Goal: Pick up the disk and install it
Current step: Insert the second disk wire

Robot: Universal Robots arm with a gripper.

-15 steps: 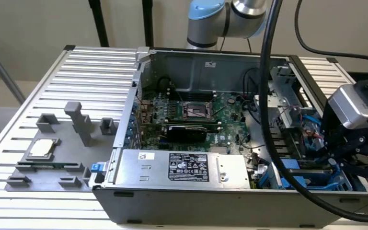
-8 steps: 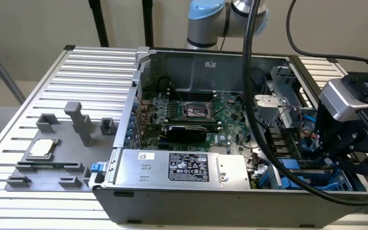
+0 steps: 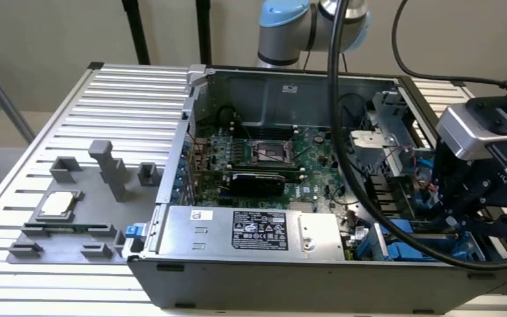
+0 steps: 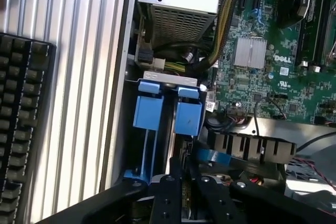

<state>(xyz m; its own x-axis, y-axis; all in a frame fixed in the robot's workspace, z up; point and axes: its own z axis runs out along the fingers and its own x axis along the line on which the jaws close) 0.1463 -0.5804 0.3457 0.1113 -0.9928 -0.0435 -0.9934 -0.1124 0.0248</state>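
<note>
Black gripper (image 4: 181,182) linkage sits closest to the wrist camera, its fingers drawn close together over the edge of the disk (image 4: 168,114), whose bright blue carrier tabs stand upright in the drive bay; whether the fingers actually clamp the carrier or merely hover at it cannot be told. In the exterior view the gripper (image 3: 469,221) hangs at the near right corner of the open computer case (image 3: 280,281), reaching down inside it, with blue carrier parts of the disk (image 3: 403,244) showing just beside it in the bay. Next to the bay, toward the exterior view's left, lies the grey power supply (image 3: 253,231) with its black label, and farther back the green motherboard (image 3: 271,148) with its empty processor socket. A thick black cable (image 3: 346,152) loops across the case from above. On the ribbed metal table (image 3: 113,92) at the exterior view's left stands a grey fixture tray (image 3: 68,218) holding a small silver chip (image 3: 57,205). A dark keyboard (image 4: 21,129) lies on the table beside the case in the wrist view.
</note>
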